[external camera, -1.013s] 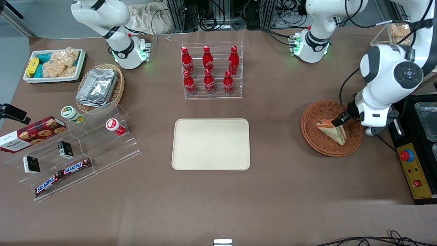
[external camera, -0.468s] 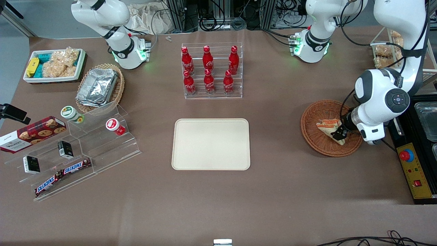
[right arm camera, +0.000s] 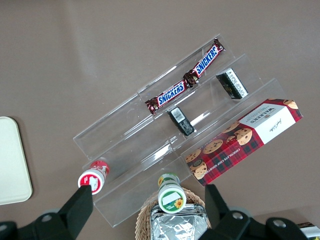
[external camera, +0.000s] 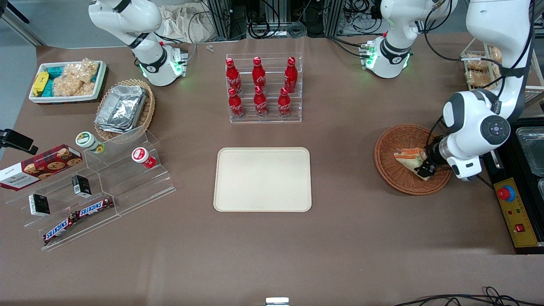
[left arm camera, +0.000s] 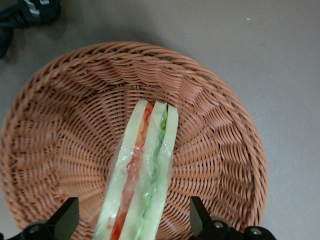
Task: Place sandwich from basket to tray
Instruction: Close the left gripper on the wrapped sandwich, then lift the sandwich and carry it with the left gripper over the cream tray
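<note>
One sandwich (external camera: 409, 158) sits in the round reddish-brown basket (external camera: 393, 173) toward the working arm's end of the table, standing on edge with its layered cut face up, so in the wrist view you get the orange, red and green stripes (left arm camera: 145, 172) running lengthwise. Its long axis goes from about the middle of the basket (left arm camera: 210, 125) out to the rim nearest the arm, and in the front view the narrower end points toward that rim. The gripper (external camera: 425, 168) is just above the basket at that end, fingers spread apart with one finger (left arm camera: 65, 220) on each side of the wedge and a gap showing on both sides, so it's open around the sandwich, not squeezing it. The cream tray (external camera: 262, 179) lies flat mid-table, well apart from the basket, with nothing on it. Other containers: a clear rack holds six red cola bottles (external camera: 259, 87), a lighter oval wicker basket holds a stack of foil trays (external camera: 121, 107), a white bin (external camera: 67, 80) has bagged snacks, and the clear stepped stand carries two Snickers bars (external camera: 78, 217) and two small cups. Compared with a second ago, the gripper has dropped from high above the sandwich to just above the basket, and in the last half second it barely shifted; the sandwich looks to be in the same spot.
</note>
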`<action>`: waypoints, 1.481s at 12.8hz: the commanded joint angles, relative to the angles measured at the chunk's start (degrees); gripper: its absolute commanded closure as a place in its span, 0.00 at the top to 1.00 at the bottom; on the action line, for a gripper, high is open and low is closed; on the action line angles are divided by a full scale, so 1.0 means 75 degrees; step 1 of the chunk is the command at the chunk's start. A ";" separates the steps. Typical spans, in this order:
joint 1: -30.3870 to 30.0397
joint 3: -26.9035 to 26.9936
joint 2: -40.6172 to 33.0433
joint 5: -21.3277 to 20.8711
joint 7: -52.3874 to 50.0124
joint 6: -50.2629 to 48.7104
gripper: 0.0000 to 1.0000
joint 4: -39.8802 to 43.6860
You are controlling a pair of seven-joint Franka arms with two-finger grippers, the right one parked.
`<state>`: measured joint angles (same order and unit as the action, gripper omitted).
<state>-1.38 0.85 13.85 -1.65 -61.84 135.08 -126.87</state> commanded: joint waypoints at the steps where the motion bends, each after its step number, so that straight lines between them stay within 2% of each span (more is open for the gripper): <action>1: -0.0004 -0.0042 0.0251 0.0079 -0.0507 0.0282 0.75 0.0006; 2: 0.0008 -0.0042 0.0275 0.0079 -0.0857 0.0421 0.28 0.0006; 3: 0.0019 -0.0042 0.0275 0.0068 -0.1069 0.0562 0.00 -0.0006; 8: 0.0066 -0.0136 -0.0122 -0.0002 -0.0990 0.0249 0.00 0.0251; 10: 0.0101 -0.0380 -0.0427 -0.0026 -0.0930 -0.1139 0.00 0.1055; 12: 0.0102 -0.1023 -0.0335 0.0009 -0.0954 -0.2920 0.00 0.2553; 14: 0.0113 -0.1807 -0.0101 0.0137 -0.0954 -0.4095 0.00 0.4018; 15: 0.0102 -0.2438 0.0086 0.0254 -0.0722 -0.4379 0.00 0.4455; 17: 0.0113 -0.3448 0.0250 0.0267 0.0074 -0.4173 0.00 0.4541; 19: 0.0183 -0.4293 0.0776 0.0186 0.0183 -0.3542 0.00 0.4553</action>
<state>0.13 -26.90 14.17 -0.29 -63.34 105.88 -94.99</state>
